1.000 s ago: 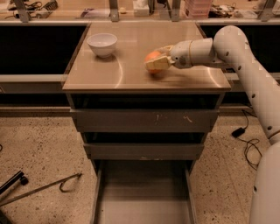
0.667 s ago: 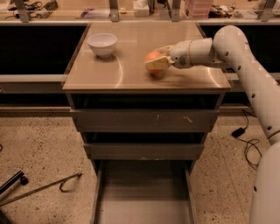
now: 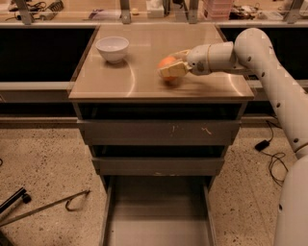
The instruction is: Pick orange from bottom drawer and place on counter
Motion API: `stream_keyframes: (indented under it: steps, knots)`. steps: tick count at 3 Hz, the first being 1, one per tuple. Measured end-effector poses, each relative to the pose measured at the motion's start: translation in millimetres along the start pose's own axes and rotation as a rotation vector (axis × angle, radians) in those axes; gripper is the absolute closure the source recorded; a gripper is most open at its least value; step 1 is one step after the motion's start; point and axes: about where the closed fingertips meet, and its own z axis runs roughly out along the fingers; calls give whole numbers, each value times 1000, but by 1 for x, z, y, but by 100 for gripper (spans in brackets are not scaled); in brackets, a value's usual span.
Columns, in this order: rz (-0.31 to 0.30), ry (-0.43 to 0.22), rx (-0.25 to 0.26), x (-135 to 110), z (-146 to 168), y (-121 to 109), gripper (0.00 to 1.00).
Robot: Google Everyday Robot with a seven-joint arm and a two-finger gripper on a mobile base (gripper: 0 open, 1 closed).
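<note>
The white arm (image 3: 260, 57) reaches in from the right across the counter (image 3: 139, 81), and its gripper (image 3: 169, 67) sits over the right half of that tan top, a little nearer the front edge than the back; the pale fingers (image 3: 173, 71) are open around the orange (image 3: 167, 61), one of them crossing the front of the fruit so that only its upper left part shows; the orange is down at the level of the counter surface, with a dim reflection under it, though whether it actually rests on the top or hangs just above cannot be told; a white bowl (image 3: 112, 48) stands upright near the back left corner of the counter, well apart from the gripper; below the counter, the top drawer (image 3: 159, 132), its grey front marked with pale scratches, is shut, as is the middle drawer (image 3: 159, 166) beneath it; the bottom drawer (image 3: 159, 214) is pulled out toward the camera, its long shallow tray showing only bare grey metal; a dark cable (image 3: 270, 156) trails over the speckled floor (image 3: 43, 158) to the right of the cabinet, and a thin metal rod with a hooked end (image 3: 53, 205) lies on the floor to the left; a cluttered bench (image 3: 159, 7) runs along the back.
</note>
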Motion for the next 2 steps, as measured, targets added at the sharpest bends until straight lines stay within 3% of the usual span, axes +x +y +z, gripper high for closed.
stream_keyframes:
  steps: [1,2]
  knots:
    - [0,0,0,0,0,0,0]
    - [0,0,0,0,0,0,0]
